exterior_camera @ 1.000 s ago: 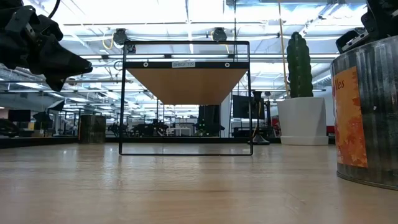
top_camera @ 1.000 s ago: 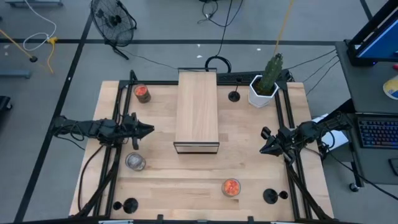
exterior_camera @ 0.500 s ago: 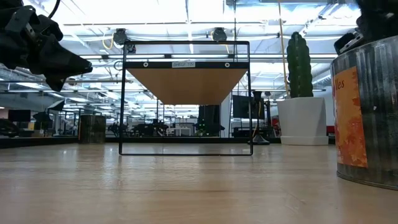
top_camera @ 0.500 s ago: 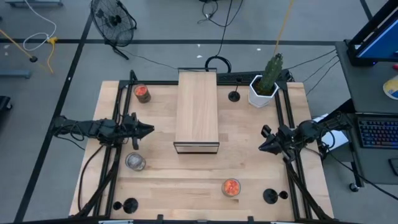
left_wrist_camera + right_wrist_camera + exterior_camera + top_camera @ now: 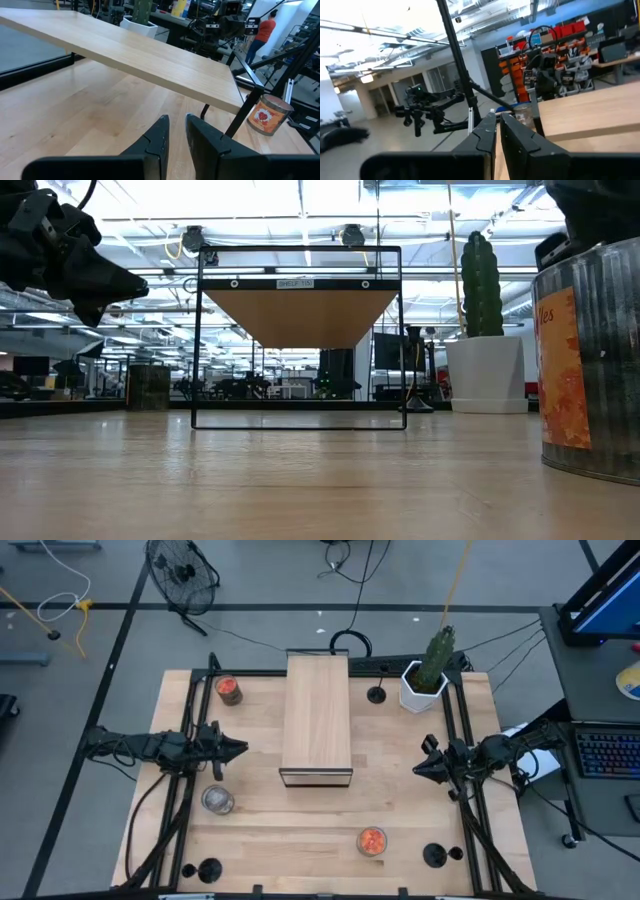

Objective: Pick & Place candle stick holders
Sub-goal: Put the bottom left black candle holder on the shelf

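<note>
A: Where are the candle holders on the worktop (image 5: 250, 830)?

B: Scattered round the edges. One orange-red glass cup (image 5: 229, 690) stands at the far left, left of the long wooden box (image 5: 317, 718). The silvery glass cup (image 5: 217, 800) is on the left side, nearer the front. A second orange-red cup (image 5: 371, 841) sits near the front, right of centre.

A: And the black holders?

B: One black holder (image 5: 376, 694) is at the far side, between the box and the white cactus pot (image 5: 421, 687). Another (image 5: 209, 868) is at the near left corner, the third (image 5: 434, 856) at the near right corner.

A: What about the arms?

B: The left gripper (image 5: 238, 749) hangs over the left side, pointing toward the box, just beyond the silvery cup. Its fingers (image 5: 157, 140) stand slightly apart with a narrow gap and nothing between them. The right gripper (image 5: 421, 770) hovers over the right side, well apart from every holder, fingers (image 5: 487, 130) pressed nearly together, empty.

A: Anything close to the low camera?

B: The near orange-red cup fills its right edge.
</note>
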Motion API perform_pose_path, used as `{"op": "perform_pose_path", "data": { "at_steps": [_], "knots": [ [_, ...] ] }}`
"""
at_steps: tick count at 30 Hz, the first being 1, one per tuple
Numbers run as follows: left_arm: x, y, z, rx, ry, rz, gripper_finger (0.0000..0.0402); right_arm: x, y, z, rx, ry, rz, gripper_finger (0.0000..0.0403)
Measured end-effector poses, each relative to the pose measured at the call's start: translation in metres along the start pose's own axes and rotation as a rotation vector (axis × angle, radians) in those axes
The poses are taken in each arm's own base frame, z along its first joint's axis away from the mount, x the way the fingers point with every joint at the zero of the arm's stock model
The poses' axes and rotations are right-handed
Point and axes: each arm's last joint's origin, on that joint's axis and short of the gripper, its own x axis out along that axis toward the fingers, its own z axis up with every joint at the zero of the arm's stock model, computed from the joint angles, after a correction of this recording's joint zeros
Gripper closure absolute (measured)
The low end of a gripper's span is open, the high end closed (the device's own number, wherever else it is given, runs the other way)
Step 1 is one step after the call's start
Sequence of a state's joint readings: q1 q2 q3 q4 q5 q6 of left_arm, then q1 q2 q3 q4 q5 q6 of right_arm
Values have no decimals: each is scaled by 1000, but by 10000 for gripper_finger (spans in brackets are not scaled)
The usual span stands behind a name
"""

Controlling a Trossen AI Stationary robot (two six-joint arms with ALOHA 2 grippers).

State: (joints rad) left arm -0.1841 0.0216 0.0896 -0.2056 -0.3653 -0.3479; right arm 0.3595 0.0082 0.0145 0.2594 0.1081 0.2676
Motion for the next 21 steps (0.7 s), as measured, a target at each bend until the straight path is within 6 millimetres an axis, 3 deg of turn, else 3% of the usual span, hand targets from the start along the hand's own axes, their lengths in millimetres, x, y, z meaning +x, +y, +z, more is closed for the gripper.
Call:
{"op": "perform_pose_path", "data": {
  "at_steps": [11, 16, 21],
  "knots": [
    [0, 0, 0, 0, 0, 0, 332, 0, 0, 0, -19, -4, 5, 385],
    [0, 1, 0, 180, -12, 43, 332, 0, 1, 4, -14, -46, 15, 385],
    [0, 1, 1, 206, -12, 45, 332, 0, 2, 7, -10, -77, 24, 385]
  ]
}}
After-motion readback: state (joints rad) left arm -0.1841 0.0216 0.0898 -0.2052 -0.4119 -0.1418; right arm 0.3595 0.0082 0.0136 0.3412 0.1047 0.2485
